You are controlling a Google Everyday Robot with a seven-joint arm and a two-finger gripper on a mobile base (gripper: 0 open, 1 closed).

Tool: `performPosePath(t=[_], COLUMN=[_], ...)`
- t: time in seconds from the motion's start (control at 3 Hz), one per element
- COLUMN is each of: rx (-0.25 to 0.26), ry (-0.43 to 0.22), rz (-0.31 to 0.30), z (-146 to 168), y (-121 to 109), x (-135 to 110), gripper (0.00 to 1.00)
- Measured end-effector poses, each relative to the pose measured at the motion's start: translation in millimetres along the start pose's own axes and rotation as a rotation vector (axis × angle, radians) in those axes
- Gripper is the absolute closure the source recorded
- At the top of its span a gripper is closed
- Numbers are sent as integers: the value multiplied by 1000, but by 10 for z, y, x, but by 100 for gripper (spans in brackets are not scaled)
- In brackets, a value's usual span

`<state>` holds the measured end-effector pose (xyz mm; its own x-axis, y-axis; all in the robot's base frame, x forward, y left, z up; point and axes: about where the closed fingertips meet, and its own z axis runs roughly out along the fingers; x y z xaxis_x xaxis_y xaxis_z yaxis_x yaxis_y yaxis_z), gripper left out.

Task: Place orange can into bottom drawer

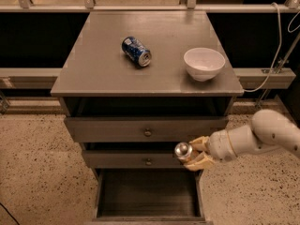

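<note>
My gripper [192, 153] reaches in from the right on a white arm and is shut on the orange can [183, 150], held sideways with its silver end facing me. The can hangs in front of the middle drawer [140, 159], just above the right part of the open bottom drawer [149, 193], whose dark interior looks empty. The can's golden side is mostly hidden by the tan fingers [200, 161].
A blue can [136, 51] lies on its side on the grey cabinet top [93, 74], with a white bowl [204, 63] to its right. The top drawer [147, 128] has a round knob. Speckled floor lies on both sides; a cable hangs at the right.
</note>
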<state>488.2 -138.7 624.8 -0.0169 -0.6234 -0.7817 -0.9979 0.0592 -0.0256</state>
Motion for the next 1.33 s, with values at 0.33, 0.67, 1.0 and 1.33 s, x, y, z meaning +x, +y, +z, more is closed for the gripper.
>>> performPosePath(t=[0.33,0.67,1.0,1.33], rx=[54,-7,-116,-167], ry=[-207,-262,-225,-249], rz=[60,174,253,274], z=[386,1014,1618,1886], y=[-58,23,240,327], x=[399,1051,1584,1770], gripper=[100,100,100,100])
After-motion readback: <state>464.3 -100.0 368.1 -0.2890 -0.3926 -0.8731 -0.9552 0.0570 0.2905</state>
